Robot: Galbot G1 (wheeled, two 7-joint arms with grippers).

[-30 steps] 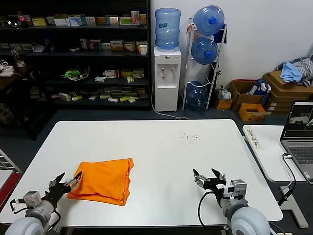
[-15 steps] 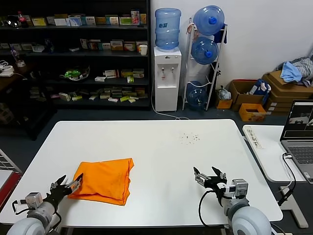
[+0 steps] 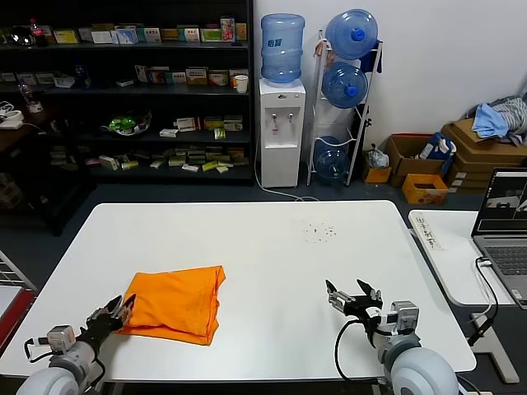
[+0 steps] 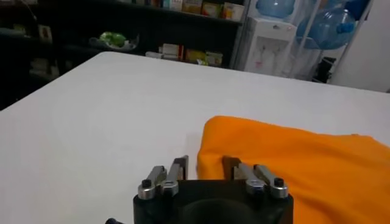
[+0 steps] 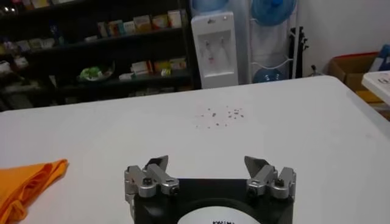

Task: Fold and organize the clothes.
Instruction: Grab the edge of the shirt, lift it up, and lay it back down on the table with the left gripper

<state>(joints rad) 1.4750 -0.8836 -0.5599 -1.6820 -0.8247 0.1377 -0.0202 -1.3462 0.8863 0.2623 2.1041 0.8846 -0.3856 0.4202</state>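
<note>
Orange T-shirt (image 3: 174,304), folded, lies just ahead of the half-closed, empty left gripper (image 3: 116,313), its near corner between the jaws; the wide-open right gripper (image 3: 353,298) sits well apart

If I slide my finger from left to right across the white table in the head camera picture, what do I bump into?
left hand → orange T-shirt → little dark specks → right hand
</note>
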